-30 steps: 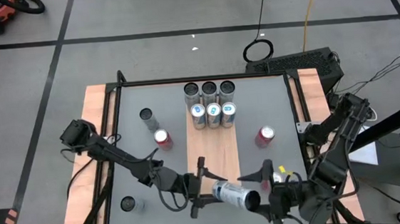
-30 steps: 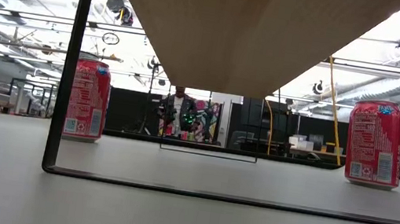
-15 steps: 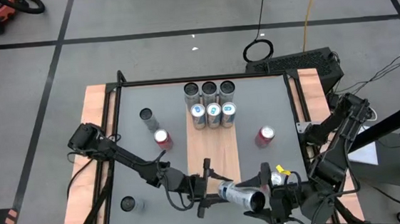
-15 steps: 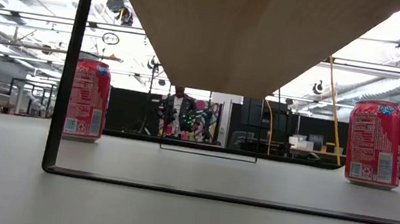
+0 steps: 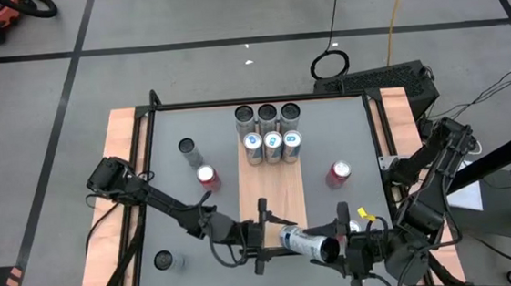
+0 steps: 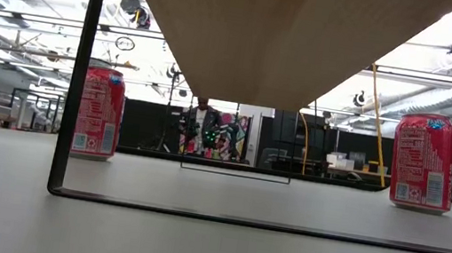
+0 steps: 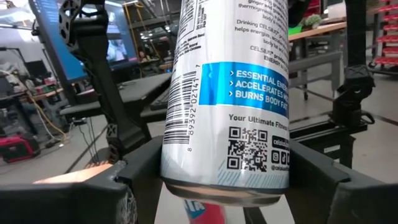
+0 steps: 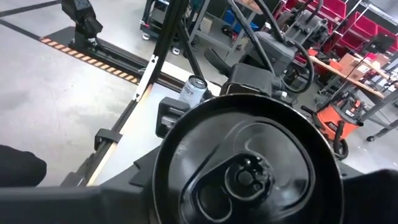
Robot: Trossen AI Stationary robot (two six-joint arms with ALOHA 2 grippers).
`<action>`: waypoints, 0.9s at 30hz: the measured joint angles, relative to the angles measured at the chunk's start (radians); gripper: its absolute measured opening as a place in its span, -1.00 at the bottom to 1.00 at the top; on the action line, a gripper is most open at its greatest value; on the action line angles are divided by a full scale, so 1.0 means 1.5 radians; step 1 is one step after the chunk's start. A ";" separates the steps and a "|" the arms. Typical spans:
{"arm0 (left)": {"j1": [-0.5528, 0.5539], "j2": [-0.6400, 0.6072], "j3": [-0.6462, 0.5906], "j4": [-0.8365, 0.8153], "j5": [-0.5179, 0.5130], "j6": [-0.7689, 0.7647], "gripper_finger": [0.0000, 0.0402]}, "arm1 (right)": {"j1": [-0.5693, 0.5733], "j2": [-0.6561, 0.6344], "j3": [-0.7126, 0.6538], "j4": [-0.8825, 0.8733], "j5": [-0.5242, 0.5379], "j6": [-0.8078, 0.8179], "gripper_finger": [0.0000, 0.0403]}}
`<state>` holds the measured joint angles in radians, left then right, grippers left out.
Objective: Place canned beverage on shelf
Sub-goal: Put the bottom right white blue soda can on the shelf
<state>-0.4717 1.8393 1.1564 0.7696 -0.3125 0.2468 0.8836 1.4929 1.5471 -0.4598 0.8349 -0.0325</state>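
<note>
High view: left hand (image 5: 261,237) and right hand (image 5: 341,243) meet over the near end of the shelf (image 5: 271,189), a white can (image 5: 302,243) lying sideways between them; left arm reaches in low from the desk's (image 5: 350,131) left edge, right arm folds in from the right corner. Left wrist view alone shows the left hand's fingers (image 7: 140,171) pressed on both sides of the can's base end, part-open around it; right wrist view alone shows the can's lid filling the frame, right hand's fingers either side, contact unclear. Count from above: six cans (image 5: 269,133) standing at the shelf's far end, two dark cans and three red cans (image 5: 207,176) on the desk. Low view shows only two of the red cans and the shelf's underside.
</note>
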 joint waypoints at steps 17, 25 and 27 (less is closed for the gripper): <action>-0.017 -0.031 0.001 -0.097 -0.190 -0.021 0.95 | -0.076 -0.070 -0.001 -0.118 -0.093 0.049 0.06; -0.068 -0.090 0.001 -0.196 -0.258 -0.021 0.96 | -0.188 -0.078 -0.001 -0.163 -0.242 0.032 0.06; -0.079 -0.097 0.001 -0.219 -0.268 -0.021 0.96 | -0.218 -0.078 -0.001 -0.168 -0.281 0.025 0.06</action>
<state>-0.5903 1.6943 1.1576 0.4417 -0.7138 0.2149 0.5566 1.3762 1.5455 -0.7122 0.4134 0.0045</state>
